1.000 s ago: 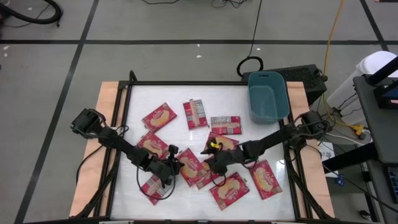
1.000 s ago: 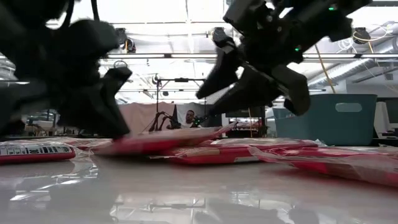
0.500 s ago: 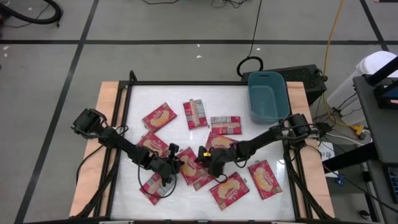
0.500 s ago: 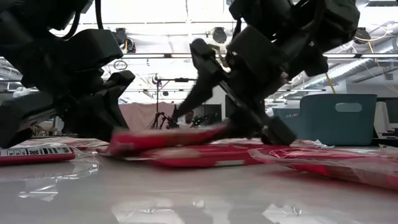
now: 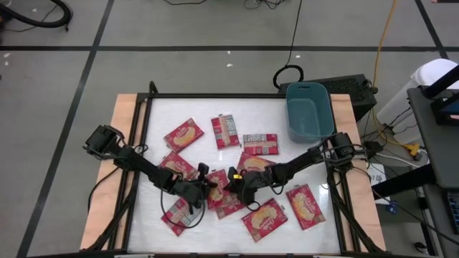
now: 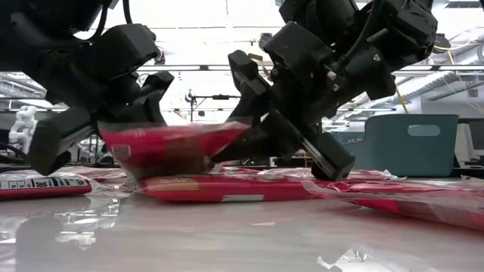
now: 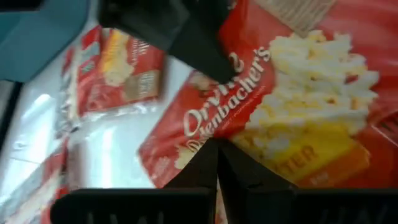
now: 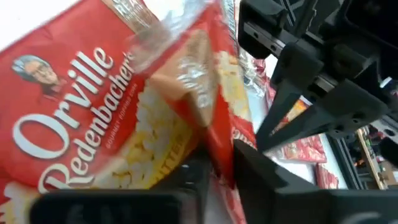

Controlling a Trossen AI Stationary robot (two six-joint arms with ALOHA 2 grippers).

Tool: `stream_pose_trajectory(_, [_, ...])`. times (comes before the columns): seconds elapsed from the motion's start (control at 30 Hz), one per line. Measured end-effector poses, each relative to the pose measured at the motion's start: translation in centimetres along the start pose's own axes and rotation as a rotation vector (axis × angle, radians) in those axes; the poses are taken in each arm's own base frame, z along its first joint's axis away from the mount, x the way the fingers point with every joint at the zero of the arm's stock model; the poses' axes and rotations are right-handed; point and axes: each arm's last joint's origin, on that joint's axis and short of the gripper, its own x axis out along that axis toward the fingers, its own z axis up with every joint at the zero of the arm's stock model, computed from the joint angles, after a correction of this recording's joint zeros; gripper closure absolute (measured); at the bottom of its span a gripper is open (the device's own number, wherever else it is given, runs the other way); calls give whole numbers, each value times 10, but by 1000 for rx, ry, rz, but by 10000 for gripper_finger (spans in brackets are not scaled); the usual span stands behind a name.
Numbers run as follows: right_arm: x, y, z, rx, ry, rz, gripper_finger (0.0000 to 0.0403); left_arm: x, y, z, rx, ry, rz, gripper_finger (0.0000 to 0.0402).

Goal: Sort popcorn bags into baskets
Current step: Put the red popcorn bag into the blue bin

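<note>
Popcorn bags (image 5: 265,218): glossy red packets in clear crinkled plastic wrap, catching glare. Tabletop (image 5: 204,107): smooth white, shiny, mirrors the bags in low view; pale raw-looking wood border (image 5: 124,111), dark frame rail inside. Basket (image 5: 309,110) at 1 o'clock: teal plastic, smooth, matt. Both arms' housings matt black.

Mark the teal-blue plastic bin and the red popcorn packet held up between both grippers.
Teal-blue plastic bin (image 5: 310,92), high view, far rim.
Red popcorn packet (image 6: 170,146), low view, middle of its lifted face.
</note>
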Motion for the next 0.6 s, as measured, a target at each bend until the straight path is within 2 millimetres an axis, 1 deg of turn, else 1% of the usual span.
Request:
stream_pose_trajectory(0.07, [0,1,2,5,-4,-1,389,0,2,0,9,9,49,390])
stream_pose_trajectory(0.1, [-1,1,4,3,-5,-1,393,-2,4,2,13,7,76,392])
stream_pose_trajectory(0.2, [-4,-1,6,1,17,-29,384,-12,13,11,-5,-28,149,398])
stream_pose_trajectory(0.3, [-11,-10,9,-13,65,-83,377,-23,23,17,-49,-42,202,394])
stream_pose_trajectory(0.4, [-23,-25,14,-60,95,-129,388,-37,35,23,-126,-59,271,381])
stream_pose_trajectory(0.47, [-34,-34,18,-72,103,-142,395,-48,42,24,-173,-49,319,376])
stream_pose_trajectory(0.53, [-45,-41,23,-67,107,-137,396,-58,49,26,-253,-62,367,375])
stream_pose_trajectory(0.6, [-58,-47,27,-64,157,-147,395,-71,57,28,-325,-84,402,378])
